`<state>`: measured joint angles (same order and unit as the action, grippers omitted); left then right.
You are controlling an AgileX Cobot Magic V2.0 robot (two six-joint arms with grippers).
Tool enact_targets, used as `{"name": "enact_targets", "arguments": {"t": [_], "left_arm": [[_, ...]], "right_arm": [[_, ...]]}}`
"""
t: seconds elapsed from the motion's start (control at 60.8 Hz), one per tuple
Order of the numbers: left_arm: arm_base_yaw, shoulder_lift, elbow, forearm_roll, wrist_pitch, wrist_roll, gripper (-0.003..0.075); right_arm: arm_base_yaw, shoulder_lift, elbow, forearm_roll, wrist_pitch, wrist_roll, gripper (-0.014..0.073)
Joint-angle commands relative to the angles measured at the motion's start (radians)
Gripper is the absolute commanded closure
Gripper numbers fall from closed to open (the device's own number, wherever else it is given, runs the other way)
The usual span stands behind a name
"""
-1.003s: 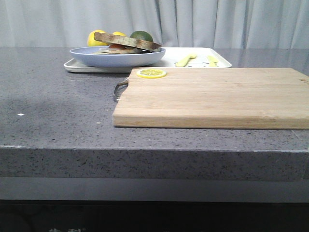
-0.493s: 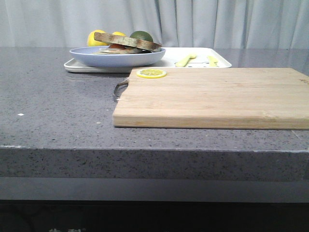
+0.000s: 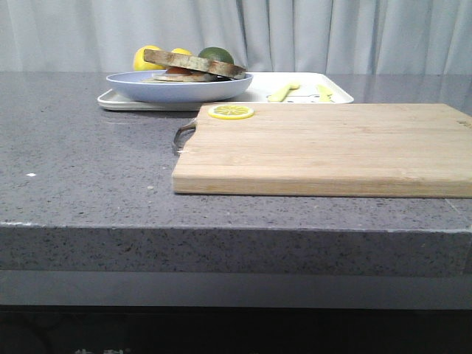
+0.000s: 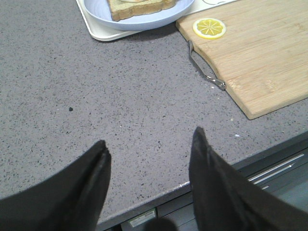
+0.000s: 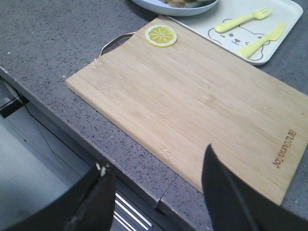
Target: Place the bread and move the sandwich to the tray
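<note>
Sandwich lies stacked on the round light-blue plate, which stands on the left end of the white tray at the far side of the grey table. Its long axis runs left to right across the front view, the top slice tilted slightly, right end lower. A lemon and a green fruit sit behind it.

Left claw hovers above bare table near the front edge, fingers spread wide, holding nothing (plate and tray lie well ahead of it). Right claw hangs over the near edge of the wooden cutting board, fingers likewise parted and empty. A lemon slice rests on the board's far left corner. A yellow fork and knife lie on the tray's right part.
</note>
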<state>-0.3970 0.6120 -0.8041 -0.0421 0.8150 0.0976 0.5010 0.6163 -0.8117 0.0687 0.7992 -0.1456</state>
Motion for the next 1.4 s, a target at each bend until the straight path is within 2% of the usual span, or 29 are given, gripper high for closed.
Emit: {"name": "enact_targets", "arguments": {"t": [0.0, 0.099, 0.164, 0.329, 0.444, 0.559, 0.806, 1.381], "left_arm": [[-0.008, 0.0, -0.026, -0.011, -0.07, -0.009, 0.0351], [-0.008, 0.0, -0.026, -0.011, -0.07, -0.009, 0.0351], [-0.008, 0.0, -0.026, -0.011, -0.07, -0.009, 0.0351], [-0.008, 0.0, -0.026, -0.011, -0.07, -0.009, 0.0351], [-0.008, 0.0, -0.026, -0.011, -0.07, -0.009, 0.0375], [-0.008, 0.0, -0.026, -0.011, -0.07, -0.009, 0.0461], [-0.008, 0.0, -0.026, -0.011, -0.066, -0.009, 0.0736], [0.001, -0.03, -0.005, -0.011, -0.084, -0.009, 0.0738]], "right_arm": [[-0.004, -0.002, -0.025, -0.004, -0.076, -0.001, 0.0171], [-0.004, -0.002, -0.025, -0.004, -0.073, -0.001, 0.0191], [-0.004, -0.002, -0.025, -0.004, -0.073, -0.001, 0.0254], [-0.004, -0.002, -0.025, -0.004, -0.071, -0.001, 0.0533], [-0.004, -0.002, -0.025, -0.004, -0.071, -0.001, 0.067], [-0.004, -0.002, -0.025, -0.004, -0.071, -0.001, 0.0661], [-0.004, -0.002, -0.025, -0.004, -0.071, -0.001, 0.0662], [-0.004, -0.002, -0.025, -0.004, -0.071, -0.001, 0.0662]]}}
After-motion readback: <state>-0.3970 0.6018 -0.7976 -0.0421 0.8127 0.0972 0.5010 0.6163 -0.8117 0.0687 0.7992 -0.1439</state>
